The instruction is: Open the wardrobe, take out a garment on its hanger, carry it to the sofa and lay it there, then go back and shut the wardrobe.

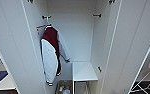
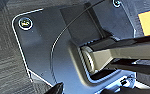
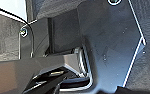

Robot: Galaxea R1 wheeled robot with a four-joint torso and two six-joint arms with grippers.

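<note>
Both doors of the wardrobe stand open. A maroon jacket with white sleeves hangs on an orange-brown hanger from a hook on the left inner wall. A white shelf sits low on the right. Both my hands are open.

**Wardrobe stands open**

The tall white wardrobe stands with both doors swung wide, the left door and right door angled outward. Its white interior shows wall hooks high up and a white shelf low on the right.
</note>
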